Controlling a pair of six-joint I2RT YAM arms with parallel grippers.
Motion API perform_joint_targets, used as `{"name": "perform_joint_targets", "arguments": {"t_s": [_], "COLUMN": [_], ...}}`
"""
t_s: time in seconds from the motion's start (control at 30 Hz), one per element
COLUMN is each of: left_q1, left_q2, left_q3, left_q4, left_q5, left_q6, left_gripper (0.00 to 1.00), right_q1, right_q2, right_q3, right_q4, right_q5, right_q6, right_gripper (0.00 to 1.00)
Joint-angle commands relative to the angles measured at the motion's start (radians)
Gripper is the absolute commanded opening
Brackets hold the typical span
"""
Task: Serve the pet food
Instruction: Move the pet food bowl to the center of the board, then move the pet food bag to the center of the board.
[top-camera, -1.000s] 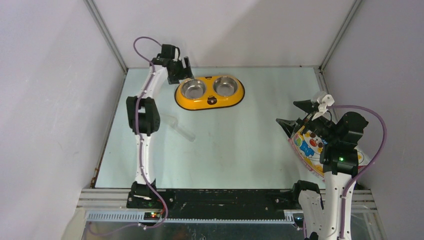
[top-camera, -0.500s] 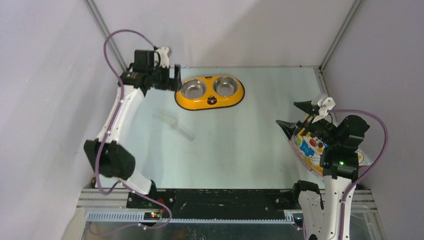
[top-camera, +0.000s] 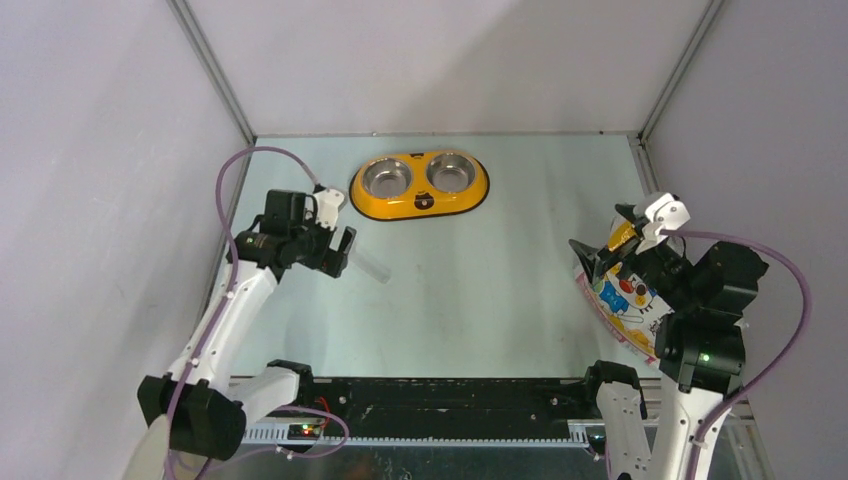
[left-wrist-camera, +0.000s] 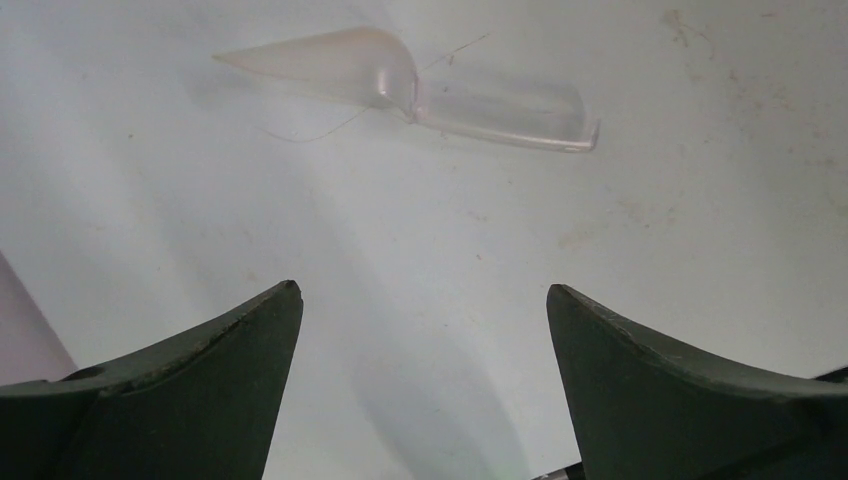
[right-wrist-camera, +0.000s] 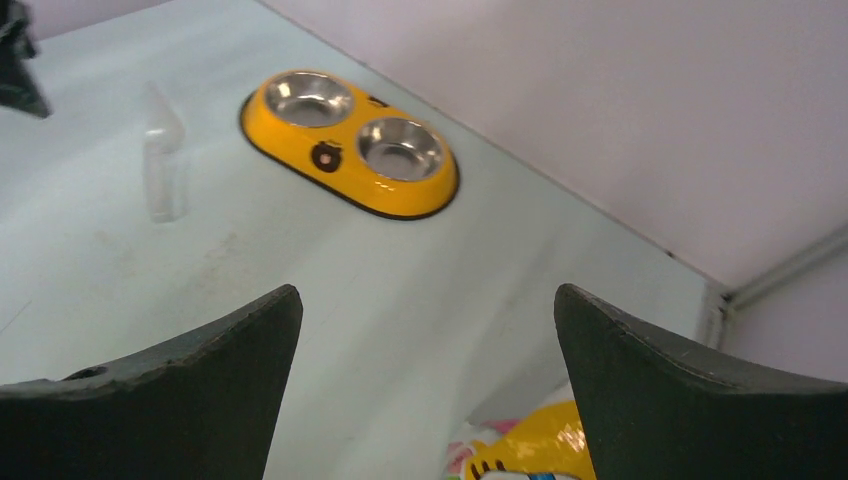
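Note:
The pet food itself does not show; its crinkly yellow-white bag with a cartoon cat (top-camera: 628, 298) lies at the table's right edge, and a corner of the bag (right-wrist-camera: 530, 455) shows in the right wrist view. My right gripper (top-camera: 603, 236) hovers open high above the bag's far end, nothing between its jaws (right-wrist-camera: 428, 300). A clear plastic scoop (left-wrist-camera: 420, 85) lies flat on the table. My left gripper (top-camera: 342, 253) stands open just left of the scoop (top-camera: 370, 265), empty (left-wrist-camera: 425, 300). The yellow double bowl (top-camera: 420, 186) sits at the back, both steel cups empty (right-wrist-camera: 350, 145).
White walls close in the table on the left, back and right, with metal frame posts (top-camera: 210, 70) at the back corners. The arms' black base rail (top-camera: 440, 395) runs along the near edge. The bag lies close to the right wall.
My left arm has swung back from beside the bowl toward the near left, ending higher, just left of the scoop. The right gripper has shifted slightly right over the bag.

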Motion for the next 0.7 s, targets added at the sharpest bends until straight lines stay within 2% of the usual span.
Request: {"name": "perform_joint_targets", "arguments": {"t_s": [0.0,0.1,0.13,0.27,0.33,0.4,0.47,0.53,0.6,0.67], "left_q1": [-0.006,-0.019,-0.028,-0.052,-0.062,-0.065,-0.066,-0.066,-0.067,-0.072], "left_q2": [-0.068,-0.088,-0.095,-0.081,-0.067,-0.058,-0.061,-0.072,-0.078,-0.079], "left_q3": [-0.046,-0.07,-0.075,-0.109,-0.127,-0.134,-0.143,-0.147,-0.146,-0.147], "left_q4": [0.109,0.13,0.137,0.161,0.17,0.172,0.175,0.183,0.183,0.182], "left_q5": [-0.077,-0.108,-0.118,-0.163,-0.176,-0.187,-0.187,-0.178,-0.166,-0.159], "left_q6": [-0.01,-0.005,-0.007,-0.01,-0.01,-0.011,-0.011,-0.01,-0.008,-0.008], "left_gripper": [1.0,1.0,1.0,1.0,1.0,1.0,1.0,1.0,1.0,1.0], "right_q1": [-0.004,-0.004,-0.004,-0.004,-0.004,-0.004,-0.004,-0.003,-0.002,-0.014], "right_q2": [0.021,0.021,0.007,-0.066,-0.086,-0.1,-0.119,-0.137,-0.158,-0.18], "right_q3": [0.109,0.162,0.178,0.193,0.213,0.233,0.236,0.227,0.213,0.192], "right_q4": [-0.157,-0.239,-0.25,-0.313,-0.341,-0.374,-0.407,-0.425,-0.441,-0.447], "right_q5": [0.231,0.457,0.487,0.451,0.515,0.661,0.919,1.087,1.198,1.247], "right_q6": [0.012,0.035,0.03,-0.018,-0.023,-0.041,-0.071,-0.099,-0.113,-0.121], "right_gripper": [1.0,1.0,1.0,1.0,1.0,1.0,1.0,1.0,1.0,1.0]}}
